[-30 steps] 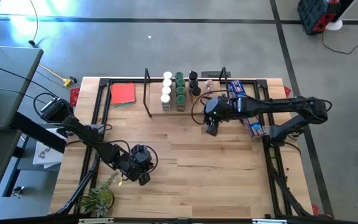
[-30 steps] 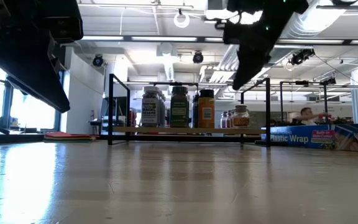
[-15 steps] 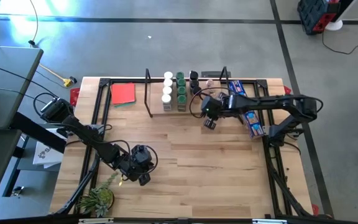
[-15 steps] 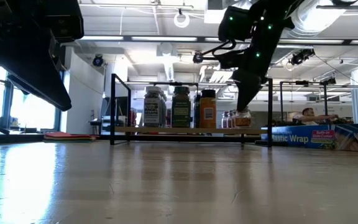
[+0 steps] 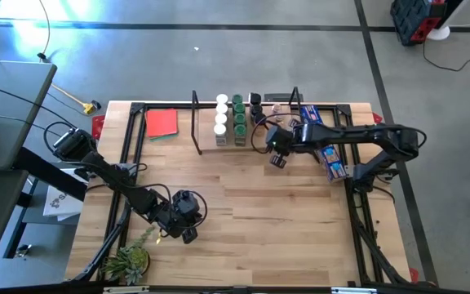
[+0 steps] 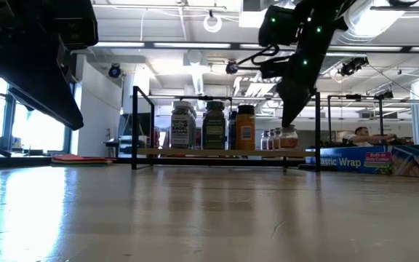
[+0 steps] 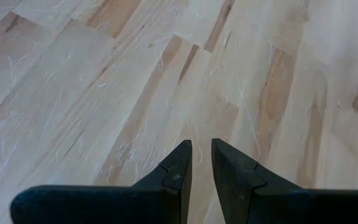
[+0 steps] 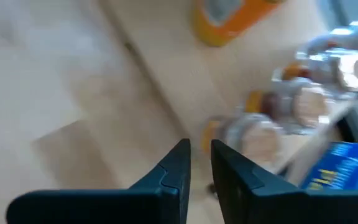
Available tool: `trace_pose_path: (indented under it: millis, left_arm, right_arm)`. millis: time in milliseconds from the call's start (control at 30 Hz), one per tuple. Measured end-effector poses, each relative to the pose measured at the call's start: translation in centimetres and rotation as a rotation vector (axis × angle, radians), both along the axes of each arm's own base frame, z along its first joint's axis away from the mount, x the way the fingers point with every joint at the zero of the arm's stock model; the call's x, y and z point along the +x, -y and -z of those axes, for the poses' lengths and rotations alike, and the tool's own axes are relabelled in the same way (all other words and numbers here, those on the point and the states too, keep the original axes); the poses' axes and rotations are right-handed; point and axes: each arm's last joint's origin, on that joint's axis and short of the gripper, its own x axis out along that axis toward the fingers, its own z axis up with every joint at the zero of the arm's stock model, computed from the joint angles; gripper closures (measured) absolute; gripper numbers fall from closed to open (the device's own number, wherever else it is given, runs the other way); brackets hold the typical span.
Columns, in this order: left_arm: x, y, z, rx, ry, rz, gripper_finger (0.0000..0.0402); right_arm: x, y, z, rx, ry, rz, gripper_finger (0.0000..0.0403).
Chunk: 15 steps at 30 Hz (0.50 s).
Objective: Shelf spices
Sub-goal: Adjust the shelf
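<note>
The shelf (image 5: 206,135) stands at the table's far edge, a wooden board with black wire uprights (image 6: 135,127). On it the spices (image 5: 237,116) stand upright in rows with white, green and black tops. Several smaller jars with brownish tops (image 8: 260,134) stand at its right end (image 6: 289,136). My right gripper (image 5: 277,161) hovers at the shelf's near edge, right by those small jars, with its fingers shut (image 8: 201,155). My left gripper (image 5: 188,234) waits low over the table's near left, shut (image 7: 201,152), above bare wood. My right gripper comes down slanting from the table's near right, and its shut fingertips (image 6: 287,122) end just above a small jar at the shelf's right end. I cannot tell whether they touch the jar or the board.
A long blue box (image 5: 333,167) lies right of the shelf under the right arm. A flat red square (image 5: 161,122) lies left of it. A green plant (image 5: 129,261) sits at the near left corner. The middle of the table is bare wood (image 5: 300,220).
My right gripper has come down and moved toward the far edge, to the small jars at the shelf's right end. The shelf with its jars has slid slightly toward the table's right.
</note>
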Motion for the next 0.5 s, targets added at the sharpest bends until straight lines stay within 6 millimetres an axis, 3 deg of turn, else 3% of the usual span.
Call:
trace_pose_path:
  millis: [267, 500]
  left_arm:
    - [0.0, 0.0, 0.0, 0.000, 0.000, 0.000, 0.0346]
    - [0.0, 0.0, 0.0, 0.003, 0.008, -0.002, 0.0346]
  right_arm:
    - [-0.6, -1.0, -1.6, 0.069, 0.073, -0.051, 0.0346]
    - [-1.2, -0.3, -1.2, 0.093, 0.017, -0.013, 0.0346]
